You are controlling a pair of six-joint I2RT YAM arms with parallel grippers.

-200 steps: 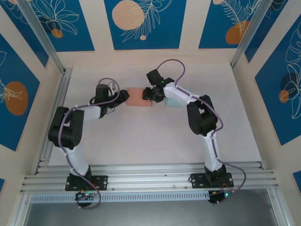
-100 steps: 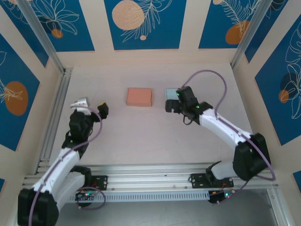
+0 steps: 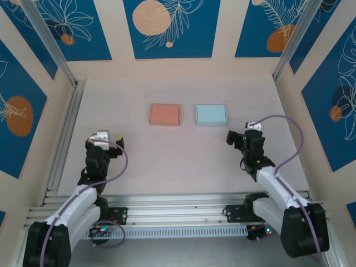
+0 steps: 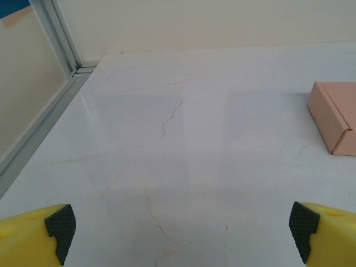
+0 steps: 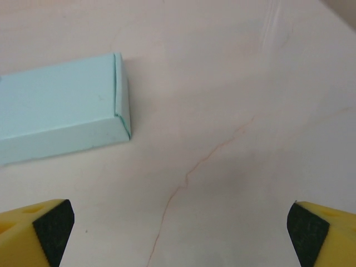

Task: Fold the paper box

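Pink box [image 3: 165, 114], blue box [image 3: 211, 114]: edges apart

You are working in a robotics lab cell, not a home, shop or office. Identify it by these features:

- The worktop [image 3: 183, 161] is a pale, marble-veined slab, closed in by walls [image 3: 117, 33] at the back and on both sides.
- Aluminium profile posts [image 3: 49, 41] rise at the far corners.
- A slotted aluminium rail [image 3: 178, 207] runs along the near edge.
- The left arm [image 3: 78, 200] and right arm [image 3: 278, 186] are bolted to that rail side by side, with purple cables looped along them.
- The walls carry printed blue panels [image 3: 171, 28] with white leaf outlines and orange circles.
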